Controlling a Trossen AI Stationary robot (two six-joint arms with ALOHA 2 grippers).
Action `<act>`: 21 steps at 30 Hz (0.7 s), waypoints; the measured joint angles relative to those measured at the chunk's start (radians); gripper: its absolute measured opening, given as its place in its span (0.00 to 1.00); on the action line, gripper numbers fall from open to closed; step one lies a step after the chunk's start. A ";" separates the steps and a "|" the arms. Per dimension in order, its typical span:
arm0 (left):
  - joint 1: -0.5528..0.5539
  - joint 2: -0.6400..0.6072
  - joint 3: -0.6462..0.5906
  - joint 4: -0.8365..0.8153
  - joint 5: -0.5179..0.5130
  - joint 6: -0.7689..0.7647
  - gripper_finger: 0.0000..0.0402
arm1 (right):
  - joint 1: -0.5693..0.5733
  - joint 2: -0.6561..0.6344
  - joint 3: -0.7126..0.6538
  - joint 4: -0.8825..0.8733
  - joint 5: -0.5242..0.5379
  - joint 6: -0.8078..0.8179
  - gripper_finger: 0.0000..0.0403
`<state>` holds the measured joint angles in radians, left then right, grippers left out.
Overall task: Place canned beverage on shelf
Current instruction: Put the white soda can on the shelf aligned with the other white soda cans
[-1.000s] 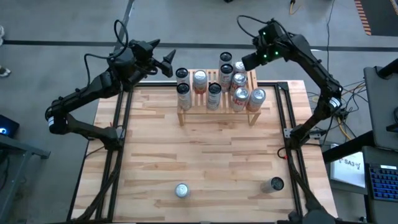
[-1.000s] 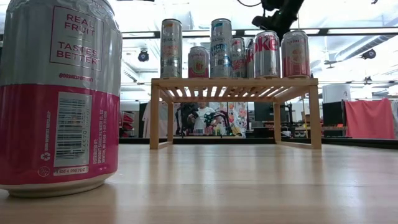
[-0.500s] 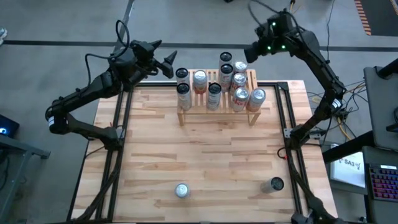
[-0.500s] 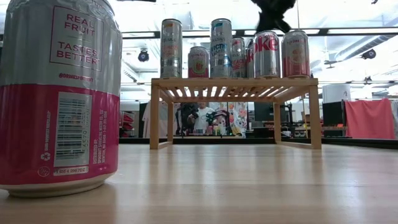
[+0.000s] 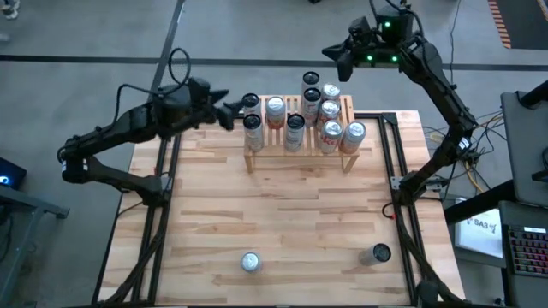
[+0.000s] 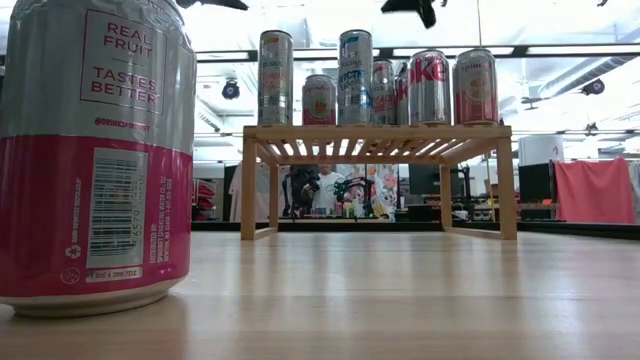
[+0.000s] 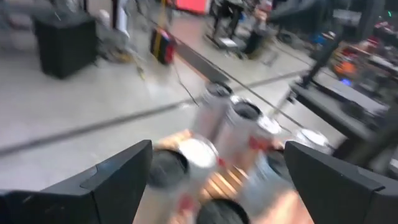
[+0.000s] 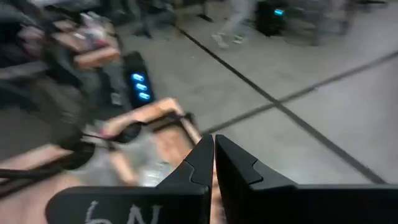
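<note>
The low light-wood shelf [image 5: 301,155] stands at the table's far middle on its short legs, and several cans [image 5: 294,128] stand upright on its slatted top; it also shows in the low view [image 6: 380,131]. My left gripper [image 5: 226,109] is open and empty, just left of the shelf's left cans; the wrist view [image 7: 217,186] looks onto their tops. My right gripper [image 5: 335,53] is shut and empty, raised beyond the shelf's far right corner; its fingers [image 8: 205,163] nearly touch. Two more cans stand upright on the table near its front edge: a silver one [image 5: 249,262] and a dark-topped one [image 5: 378,253].
The pink-and-silver can [image 6: 95,150] fills the low view's left side. Black frame rails [image 5: 163,162] run along the table's left and right edges. The wooden tabletop [image 5: 282,214] stretches between the shelf and the two front cans.
My right gripper has risen and drawn away from the cans at the shelf's far right, toward the table's far edge, leaving the low view at its top. My left gripper has come down and toward the near edge, closer to the shelf's left cans. The cans have stayed put.
</note>
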<state>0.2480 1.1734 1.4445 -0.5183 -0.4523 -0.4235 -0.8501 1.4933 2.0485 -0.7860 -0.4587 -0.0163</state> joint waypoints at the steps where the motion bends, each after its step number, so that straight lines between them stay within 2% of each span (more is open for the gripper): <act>1: -0.022 -0.007 0.000 -0.023 0.006 -0.028 0.87 | 0.007 -0.005 0.013 -0.004 -0.021 0.015 0.02; 6: -0.144 -0.015 0.000 -0.095 0.020 -0.057 0.87 | 0.062 -0.019 0.095 -0.045 -0.172 0.144 0.02; 9: -0.211 -0.011 0.000 -0.147 0.019 -0.058 0.87 | 0.134 -0.020 0.130 -0.085 -0.225 0.242 0.02; 16: -0.406 -0.018 0.000 -0.209 0.014 -0.058 0.87 | 0.463 -0.028 0.155 -0.190 -0.225 0.464 0.02; 18: -0.460 -0.022 0.000 -0.207 -0.020 -0.058 0.87 | 0.567 -0.029 0.155 -0.233 -0.220 0.525 0.02; 21: -0.530 -0.021 0.000 -0.208 -0.086 -0.057 0.87 | 0.731 -0.025 0.155 -0.268 -0.126 0.627 0.02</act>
<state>-0.2821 1.1522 1.4445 -0.7265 -0.5388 -0.4805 -0.1195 1.4681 2.2040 -1.0538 -0.5846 0.6105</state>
